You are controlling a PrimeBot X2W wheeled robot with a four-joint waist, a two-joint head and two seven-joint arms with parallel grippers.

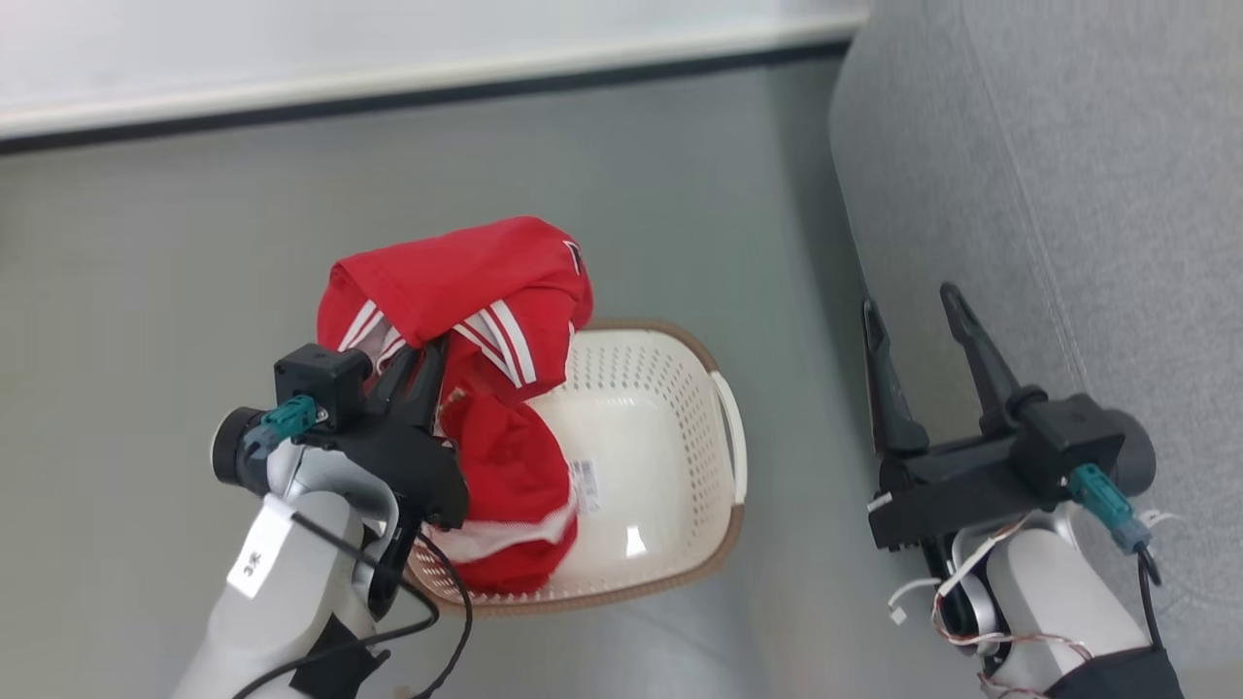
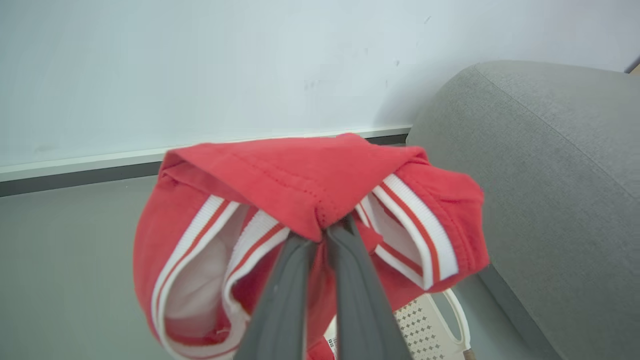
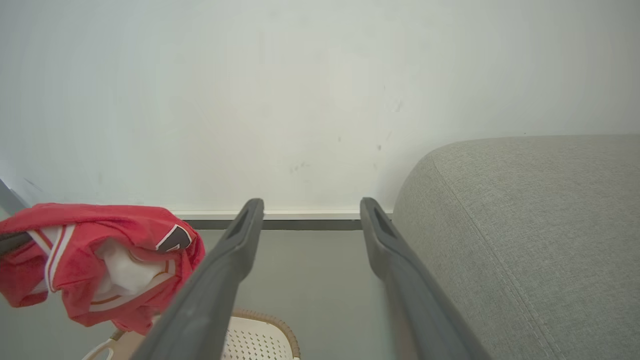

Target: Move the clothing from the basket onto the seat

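The left pincer (image 2: 324, 234) is closed on a red garment (image 1: 466, 282). Its 2 dark fingers (image 2: 282, 300) are pinched together on a fold of the cloth right at their tips. The garment drapes over and around those tips, with white-striped trim hanging on both sides of the fingers. It is held up above the basket (image 1: 714, 437), which sits on the floor (image 1: 194, 243) below the pincer and slightly to its right.

A second red garment (image 1: 510, 485) lies inside the basket, bunched against the wall nearest the left pincer's wrist, with white trim along its lower edge. I cannot tell whether it touches the lifted garment. Just beside it, on the bare base of the basket, is a barcode sticker (image 1: 585, 485).

The right pincer (image 1: 908, 299) is open, its 2 fingers spread wide and gripping nothing. It hangs over the floor to the right of the basket and apart from it. The grey seat (image 1: 1068, 194) is just beside its right finger. In the right wrist view the seat's rounded edge rises close on the right of that finger. The lifted garment hangs well off to the left of the left finger, and the basket's brown rim shows low beneath that finger.

From the left pincer, the seat lies off to the right, beyond the basket. Ahead of both pincers, past the fingertips, stands a white wall (image 3: 300, 100) with a pale skirting strip (image 1: 388, 83) along its foot.
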